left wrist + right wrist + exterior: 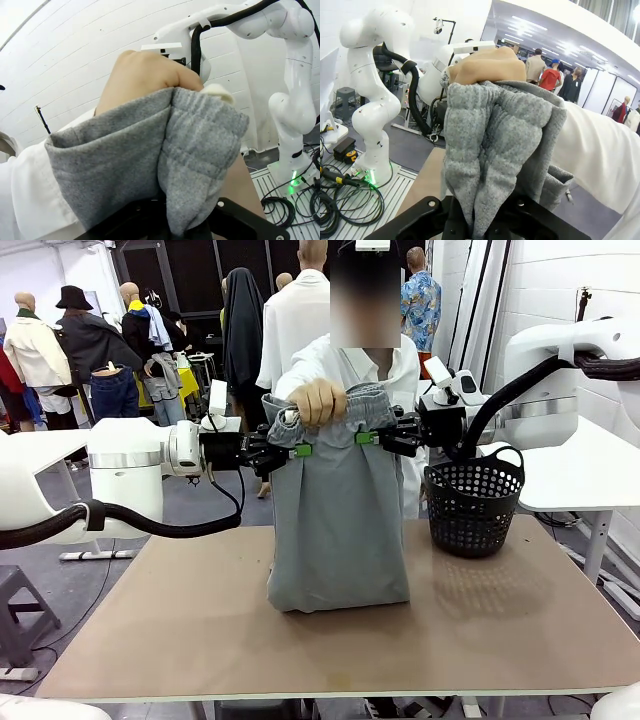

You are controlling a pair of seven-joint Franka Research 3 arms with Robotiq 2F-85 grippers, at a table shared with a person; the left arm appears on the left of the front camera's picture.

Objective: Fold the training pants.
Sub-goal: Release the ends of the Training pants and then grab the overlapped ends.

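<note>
The light grey training pants (338, 525) hang upright above the brown table, their lower end hanging smooth and flat. My left gripper (297, 451) is shut on the left edge of the pants just below the waistband. My right gripper (367, 438) is shut on the right edge at the same height. A person's hand (320, 400) clutches the gathered waistband between the two grippers. In the left wrist view the grey cloth (150, 165) rises from between my fingers with the fist (145, 75) above it. The right wrist view shows the cloth (495, 150) and the fist (487, 65) likewise.
A black perforated basket (472, 502) stands on the table (200, 620) at the right, close beside the pants. The person in a white shirt stands at the far edge. A white table sits off to the right.
</note>
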